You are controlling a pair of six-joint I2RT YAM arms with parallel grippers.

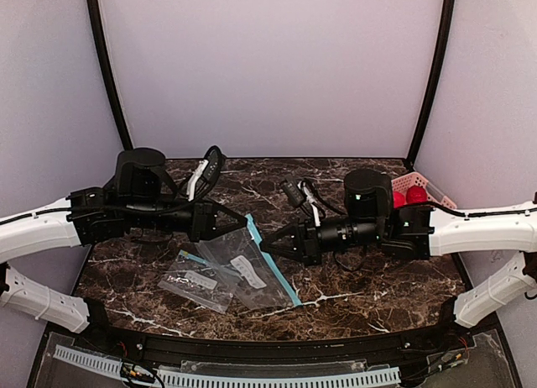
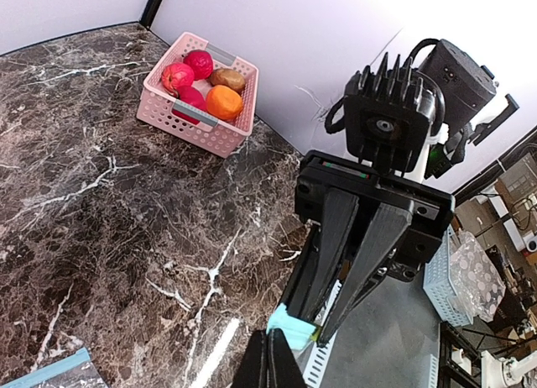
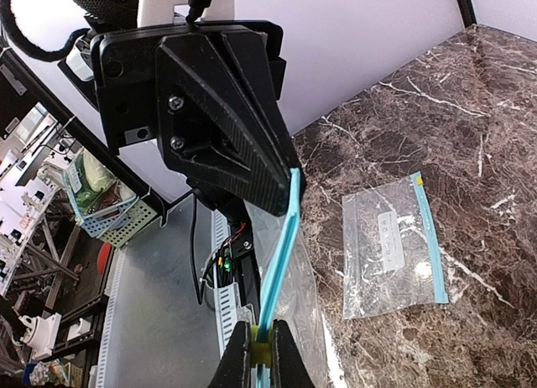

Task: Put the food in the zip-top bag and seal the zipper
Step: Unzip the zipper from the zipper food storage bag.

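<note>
The clear zip-top bag (image 1: 256, 279) is held up between my two grippers by its teal-blue zipper (image 1: 281, 279). My left gripper (image 1: 243, 221) is shut on the zipper's far end, which shows in the left wrist view (image 2: 298, 327). My right gripper (image 1: 265, 246) is shut on the zipper a short way along, at a yellow-green tab (image 3: 262, 353). In the right wrist view the zipper (image 3: 281, 245) runs up from my right gripper (image 3: 260, 338) to my left gripper (image 3: 281, 199). The food (image 2: 223, 102), three red, one brown and one orange piece, lies in the pink basket (image 2: 180, 115).
A second clear bag (image 1: 197, 280) lies flat on the marble table, left of the held one; it also shows in the right wrist view (image 3: 390, 245). The pink basket (image 1: 419, 185) stands at the back right corner, behind my right arm. Walls close the back and sides.
</note>
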